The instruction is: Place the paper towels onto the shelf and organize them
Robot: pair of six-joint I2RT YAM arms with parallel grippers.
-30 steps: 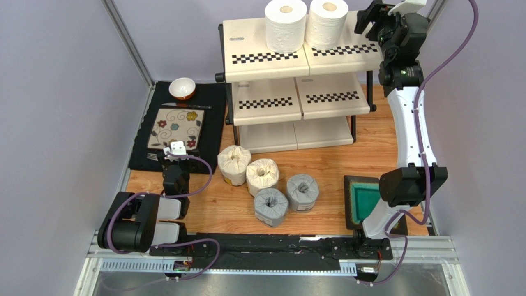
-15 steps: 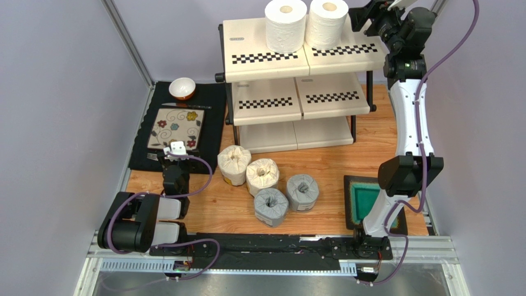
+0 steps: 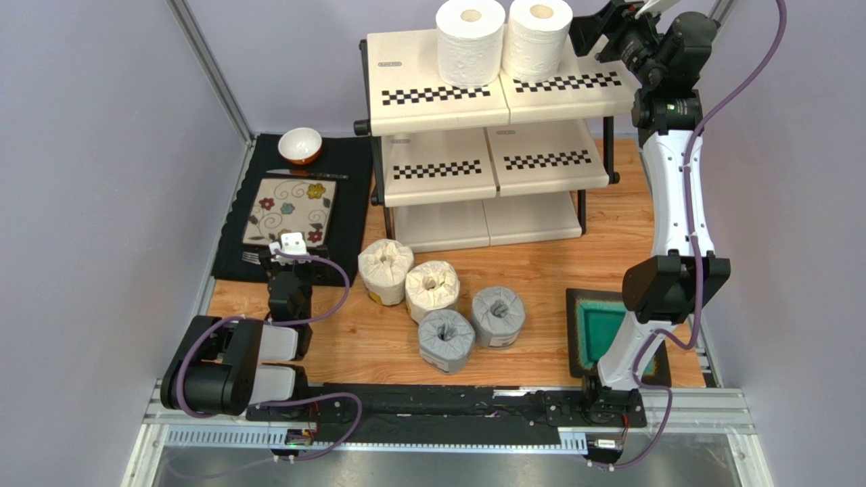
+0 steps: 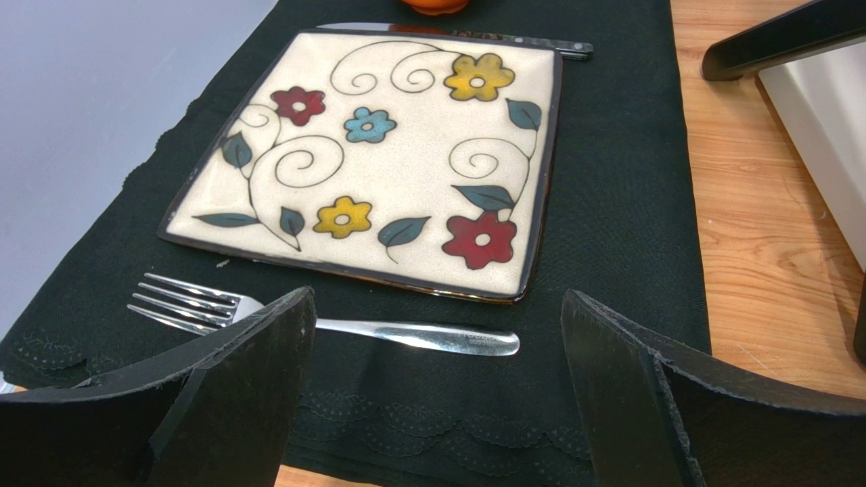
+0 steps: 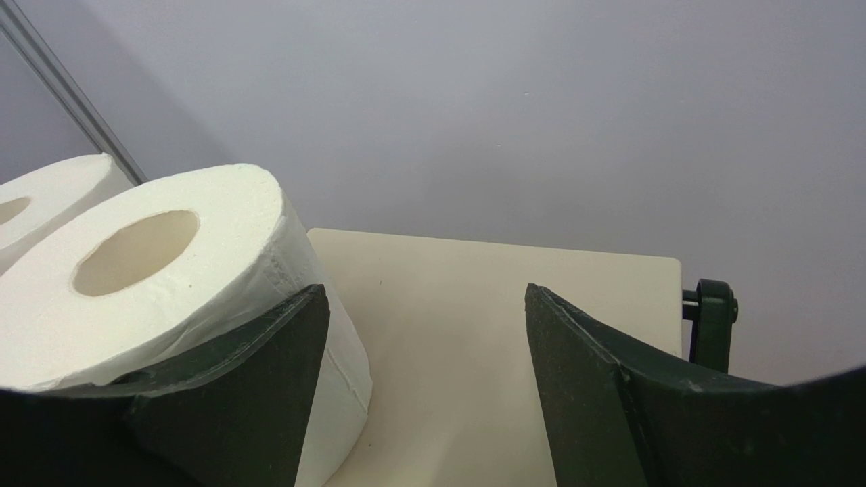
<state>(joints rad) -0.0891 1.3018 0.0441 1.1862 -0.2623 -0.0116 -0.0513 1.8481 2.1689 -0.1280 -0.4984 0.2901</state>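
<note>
I've got the R gripper [image 5: 427, 304] wide open w/ nothing in it, just beside a white roll [image 5: 173, 274] on the shelf [image 3: 417, 66] top tier, 2nd white roll [image 3: 471, 41] alongside, 4 wrapped rolls [image 3: 445, 340] down on the table [image 3: 569, 254], L gripper [image 4: 437, 296] open, empty, above a fork [image 4: 407, 335].

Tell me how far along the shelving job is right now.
Done: two white rolls stand on the shelf's top tier. In hand: nothing; the right claw is open beside the right-hand roll, the left claw open by the placemat. Left: two cream rolls and two grey rolls on the table.
</note>
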